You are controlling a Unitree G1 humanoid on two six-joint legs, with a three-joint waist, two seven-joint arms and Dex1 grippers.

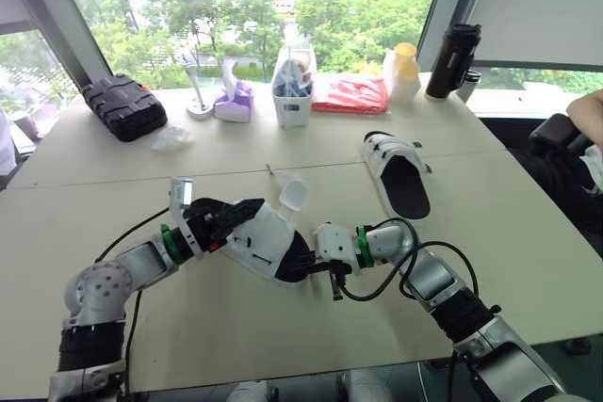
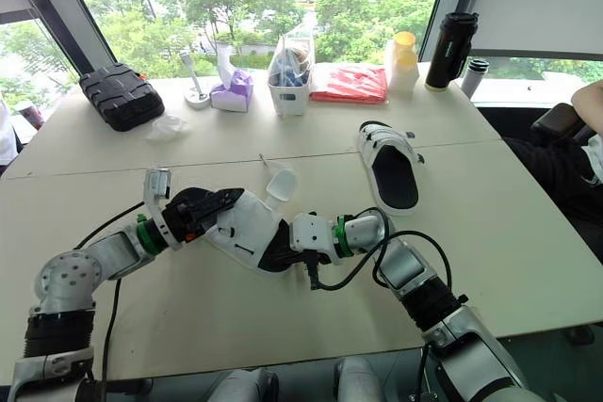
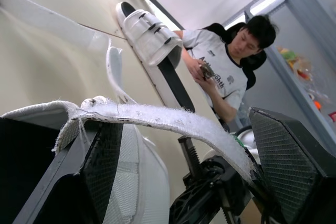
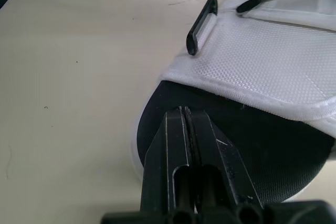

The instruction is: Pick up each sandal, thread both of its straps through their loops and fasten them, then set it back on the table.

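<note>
Pale surface (image 1: pixel 236 327), carrying along the far edge, left to right: black case (image 1: pixel 123 105), purple tissue box (image 1: pixel 234 101), white caddy (image 1: pixel 293 91), red packet (image 1: pixel 350 95), black flask (image 1: pixel 452 60). Bears a white sandal (image 1: pixel 398 174) right of centre and a second sandal (image 1: pixel 264 242) nearer.

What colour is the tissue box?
Purple; the tissue box shows best in the right eye view.

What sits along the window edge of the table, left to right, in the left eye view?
Black ribbed case → small white stand → purple tissue pack → white plastic bin → red flat packet → yellow-capped bottle → black flask.
</note>
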